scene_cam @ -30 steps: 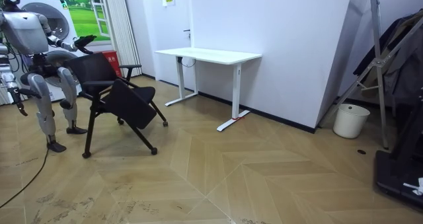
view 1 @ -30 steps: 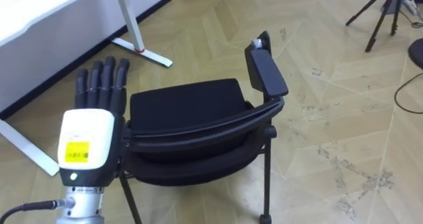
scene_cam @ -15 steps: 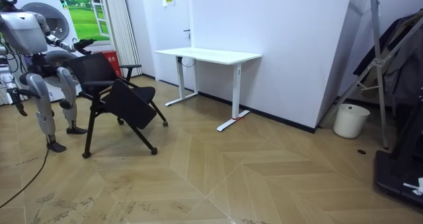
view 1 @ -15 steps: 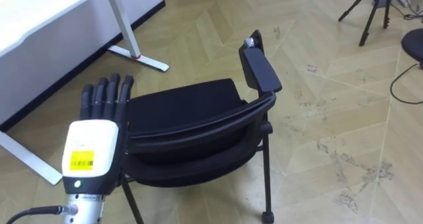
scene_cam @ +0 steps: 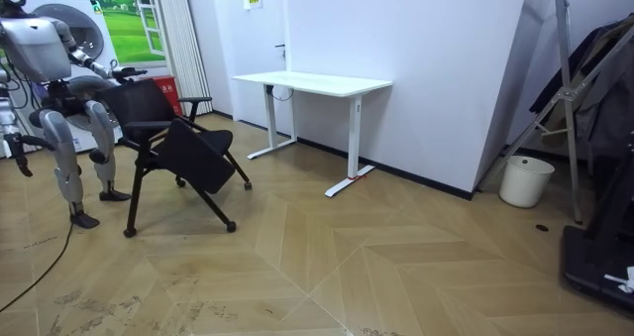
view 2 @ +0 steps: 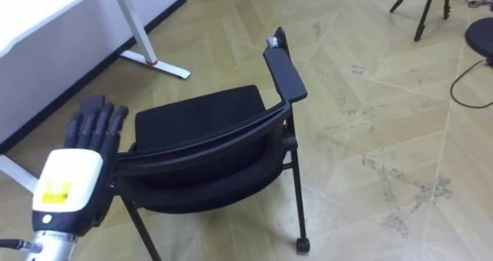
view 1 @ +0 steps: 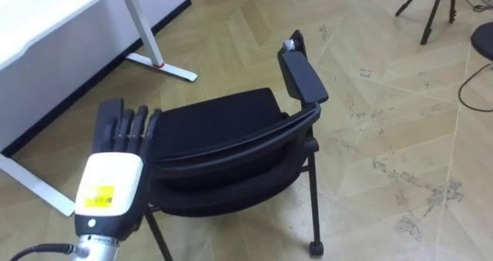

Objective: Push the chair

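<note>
Lowered since the earlier frame, left robot hand point(view 1: 110, 180) sets straight, close-set fingers against the chair point(view 1: 219, 122) back for pushing; chair stands on floor beside desk point(view 1: 46, 22); right robot hand point(scene_cam: 18, 166) hangs idle.

Left hand point(view 1: 115, 168): black fingers, white cover on the back w/ a yellow label, print too small to read. Wrist is a ribbed silver-grey cylinder, w/ a black cable running off it. Room view: pale grey rounded upper body, darker midsection, silver-grey legs w/ dark joints, thin dark cable trailing on the floor. Right hand point(scene_cam: 14, 146) looks dark, no detail visible.
</note>
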